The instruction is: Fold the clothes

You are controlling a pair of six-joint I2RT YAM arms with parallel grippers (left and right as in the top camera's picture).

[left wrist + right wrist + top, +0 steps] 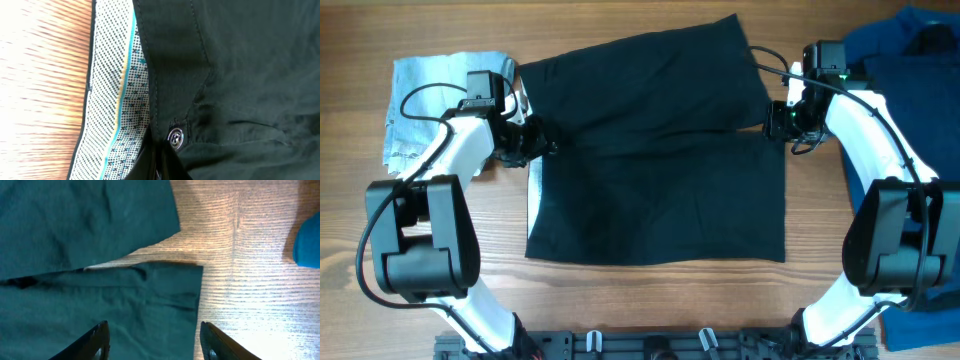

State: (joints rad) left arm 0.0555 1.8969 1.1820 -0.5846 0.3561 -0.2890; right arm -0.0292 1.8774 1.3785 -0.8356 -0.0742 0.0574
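— Position of black shorts (660, 160)?
— Spread flat in the middle of the wooden table (640, 310). Waistband at the left, two wide legs pointing right. Upper leg angles off toward the far edge; lower leg lies square to the table. In the right wrist view a wedge of bare wood shows between the two hems.
— Waistband detail?
— Dotted lining (112, 100) with a teal and yellow stripe shows along the left edge. Metal button (175, 136) sits just beside it on the black cloth.
— Left gripper (542, 143)?
— At the waistband, on the left edge of the shorts. Jaws clenched tight, tips meeting just beside the button and touching the cloth. Whether any cloth is nipped between them: cannot tell, though the tips show near the bottom of the left wrist view.
— Right gripper (155, 342)?
— Over the hem corner of the lower leg, near where the legs part. Jaws released and standing well apart, black cloth showing between the fingers (97, 340). Nothing grasped.
— Other garments?
— Pale-blue denim piece (430, 90) at the far left, near the waistband, with the left arm crossing above it. Blue garments (910, 50) heaped at the far right, apart from the hems.
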